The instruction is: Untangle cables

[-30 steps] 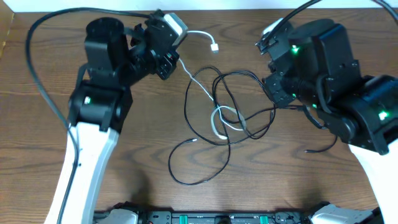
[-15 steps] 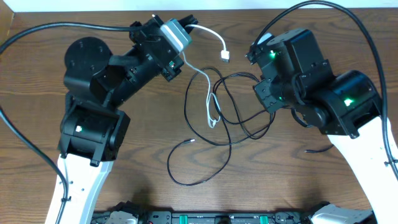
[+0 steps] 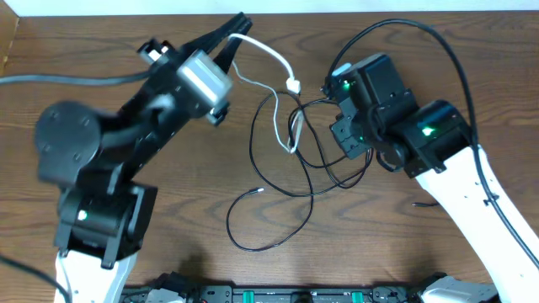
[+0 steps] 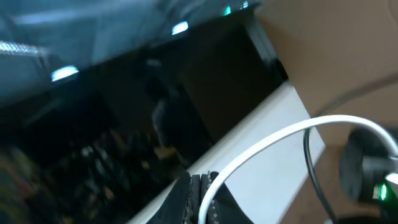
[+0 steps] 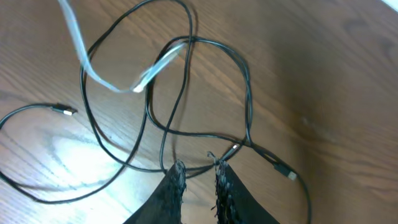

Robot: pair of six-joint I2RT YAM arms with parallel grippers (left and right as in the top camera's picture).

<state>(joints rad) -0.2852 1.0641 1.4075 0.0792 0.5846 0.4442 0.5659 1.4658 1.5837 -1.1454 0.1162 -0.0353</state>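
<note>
A robotics lab, by the look of it: a black-and-white left arm (image 3: pixel 109 194) and right arm (image 3: pixel 421 143) with a green status light (image 3: pixel 428 131) flank a wood-grain tabletop (image 3: pixel 362 252), its near edge lined by an equipment rail (image 3: pixel 278 296).

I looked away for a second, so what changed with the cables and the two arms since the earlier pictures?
The left tool, shut on the white cable, swung toward the far edge, pulling the white loop that way through the black cables. The right tool moved in over the tangle, its fingers slightly apart. The loose black plug end stayed put.
</note>
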